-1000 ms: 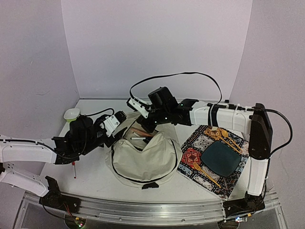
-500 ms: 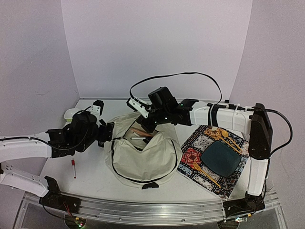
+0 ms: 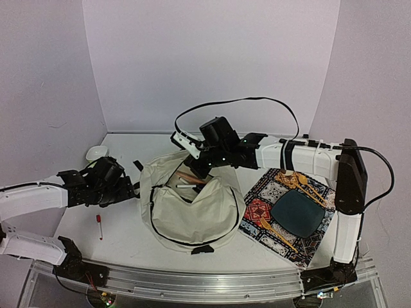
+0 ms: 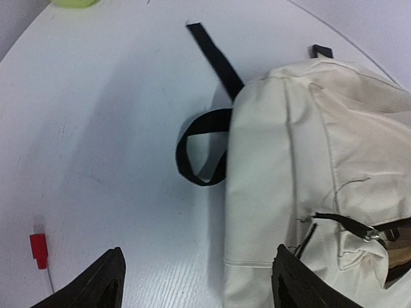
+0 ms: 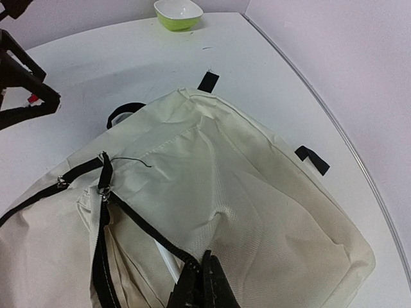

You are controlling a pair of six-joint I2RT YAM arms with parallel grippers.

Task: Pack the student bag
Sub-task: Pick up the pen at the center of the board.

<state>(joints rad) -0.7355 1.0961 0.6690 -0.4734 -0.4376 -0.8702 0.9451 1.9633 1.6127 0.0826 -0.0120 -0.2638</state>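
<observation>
The student bag (image 3: 192,208), a cream fabric backpack with black zipper lines, lies in the middle of the table with its mouth gaping toward the back. A brown and a white item (image 3: 186,179) show inside. My right gripper (image 3: 196,168) is shut on the bag's zippered rim (image 5: 192,260) and holds it up. My left gripper (image 3: 133,186) hangs open just left of the bag, one finger (image 4: 106,285) over bare table and the other (image 4: 295,282) over the bag's side (image 4: 302,160). A black strap loop (image 4: 202,151) lies ahead of it.
A red-capped pen (image 3: 99,226) lies on the table left of the bag, near the left gripper. A green bowl (image 3: 96,153) stands at the back left. A patterned placemat (image 3: 257,212) with a dark plate (image 3: 297,213) and wooden cutlery covers the right side.
The left gripper has opened and drawn back to the left, away from the bag's mouth, and sunk lower. The right arm and its grip have not moved.
</observation>
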